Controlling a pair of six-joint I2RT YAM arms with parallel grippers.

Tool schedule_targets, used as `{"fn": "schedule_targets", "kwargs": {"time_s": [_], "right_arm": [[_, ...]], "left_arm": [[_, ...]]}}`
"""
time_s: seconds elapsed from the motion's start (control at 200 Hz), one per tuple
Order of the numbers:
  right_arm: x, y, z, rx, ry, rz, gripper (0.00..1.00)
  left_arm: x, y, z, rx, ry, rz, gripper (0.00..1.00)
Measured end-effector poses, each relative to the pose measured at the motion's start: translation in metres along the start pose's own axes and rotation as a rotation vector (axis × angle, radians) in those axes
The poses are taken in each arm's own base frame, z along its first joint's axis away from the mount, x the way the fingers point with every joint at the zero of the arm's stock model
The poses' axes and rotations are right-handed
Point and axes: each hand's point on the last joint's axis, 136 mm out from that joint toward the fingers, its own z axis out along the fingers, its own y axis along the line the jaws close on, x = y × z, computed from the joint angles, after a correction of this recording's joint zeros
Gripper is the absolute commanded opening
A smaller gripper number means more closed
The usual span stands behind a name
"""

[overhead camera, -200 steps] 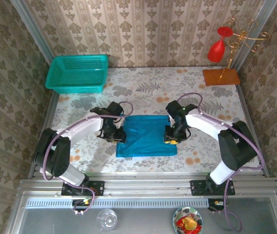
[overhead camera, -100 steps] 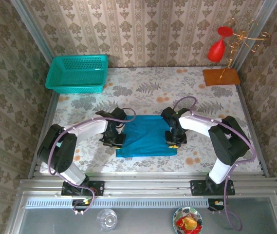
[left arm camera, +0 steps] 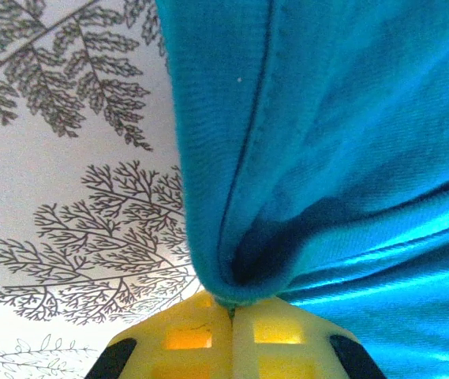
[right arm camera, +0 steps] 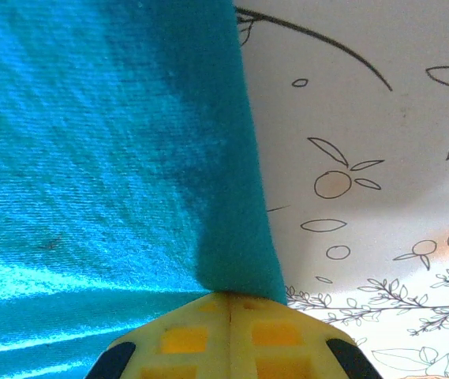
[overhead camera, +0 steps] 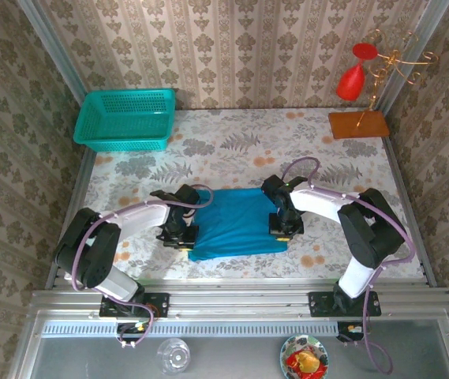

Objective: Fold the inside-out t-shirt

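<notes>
The teal-blue t-shirt (overhead camera: 238, 223) lies folded into a compact rectangle in the middle of the table. My left gripper (overhead camera: 185, 238) sits at its left edge, near the front corner, shut on a bunched fold of the shirt (left arm camera: 303, 158); the yellow fingertips (left arm camera: 185, 335) pinch the cloth. At the right edge my right gripper (overhead camera: 284, 227) is shut on the shirt's edge (right arm camera: 114, 150), which rises up from its closed yellow fingertips (right arm camera: 287, 335).
A teal mesh basket (overhead camera: 126, 118) stands at the back left corner. A gold stand with a red glass (overhead camera: 360, 87) on an orange base sits at the back right. The floral tablecloth (overhead camera: 240, 146) behind the shirt is bare.
Both grippers have closed on the shirt's side edges. The left gripper moved down and forward; the right gripper shifted slightly.
</notes>
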Motion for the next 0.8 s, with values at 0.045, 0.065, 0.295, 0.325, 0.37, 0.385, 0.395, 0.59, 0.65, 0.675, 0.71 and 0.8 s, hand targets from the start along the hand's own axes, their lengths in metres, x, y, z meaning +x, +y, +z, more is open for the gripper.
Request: {"fn": "schedule_targets", "kwargs": {"time_s": [0.045,0.065,0.295,0.325,0.37,0.385,0.395,0.59,0.65,0.675,0.71,0.8], "right_arm": [[0.0,0.0,0.0,0.0,0.0,0.0,0.04],[0.0,0.0,0.0,0.0,0.0,0.0,0.06],[0.001,0.002,-0.008,-0.023,-0.014,0.001,0.27],[0.001,0.003,-0.011,-0.028,-0.016,0.0,0.27],[0.0,0.004,-0.015,-0.031,-0.02,-0.003,0.28],[0.0,0.005,-0.017,-0.033,-0.022,-0.004,0.28],[-0.001,0.005,-0.018,-0.034,-0.023,-0.004,0.28],[-0.019,0.026,-0.044,-0.108,-0.067,-0.038,0.28],[-0.026,0.035,-0.051,-0.142,-0.076,-0.052,0.28],[-0.03,0.039,-0.053,-0.154,-0.079,-0.057,0.27],[-0.036,0.044,-0.056,-0.169,-0.08,-0.064,0.27],[-0.055,0.057,-0.056,-0.2,-0.078,-0.077,0.27]], "left_arm": [[0.0,0.0,-0.001,0.0,-0.004,0.0,0.13],[-0.001,0.0,-0.002,-0.001,-0.006,-0.001,0.15],[-0.015,-0.008,-0.047,0.008,-0.128,0.009,0.34],[-0.018,-0.011,-0.056,0.02,-0.155,0.014,0.32],[-0.02,-0.015,-0.067,0.036,-0.188,0.02,0.28],[-0.02,-0.017,-0.07,0.042,-0.197,0.018,0.27],[-0.021,-0.017,-0.072,0.045,-0.202,0.022,0.26],[-0.006,-0.039,-0.07,0.08,-0.18,0.058,0.11],[-0.001,-0.046,-0.061,0.09,-0.158,0.07,0.09],[0.001,-0.049,-0.055,0.093,-0.147,0.076,0.08],[0.004,-0.051,-0.046,0.096,-0.13,0.073,0.08],[0.011,-0.048,-0.022,0.082,-0.081,0.054,0.07]]}}
